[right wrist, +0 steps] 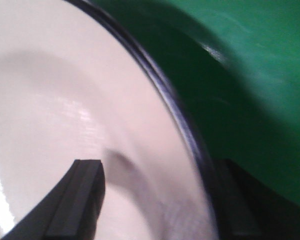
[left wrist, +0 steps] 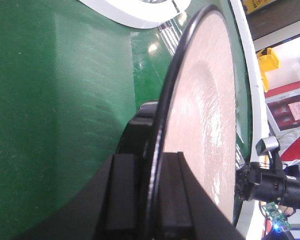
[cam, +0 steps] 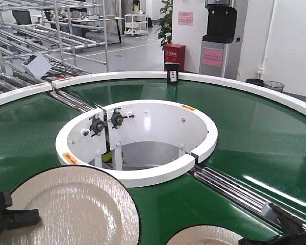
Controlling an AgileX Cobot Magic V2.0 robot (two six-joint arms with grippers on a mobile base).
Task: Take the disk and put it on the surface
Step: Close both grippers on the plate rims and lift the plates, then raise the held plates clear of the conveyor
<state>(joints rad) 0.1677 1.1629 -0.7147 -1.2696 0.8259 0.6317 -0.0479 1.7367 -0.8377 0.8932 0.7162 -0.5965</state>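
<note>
A large cream disk with a black rim hangs over the green belt at the bottom left. My left gripper is shut on its left edge. In the left wrist view the disk stands edge-on, its rim pinched between the jaws of the left gripper. A second cream disk shows at the bottom edge, with my right gripper beside it. In the right wrist view the right gripper is open, one finger over the disk and the other outside its rim. The surface is in view.
The green curved conveyor belt circles a white inner ring around an open well. Metal rollers cross the belt at the right. A white outer rim bounds it. Racks and a water dispenser stand behind.
</note>
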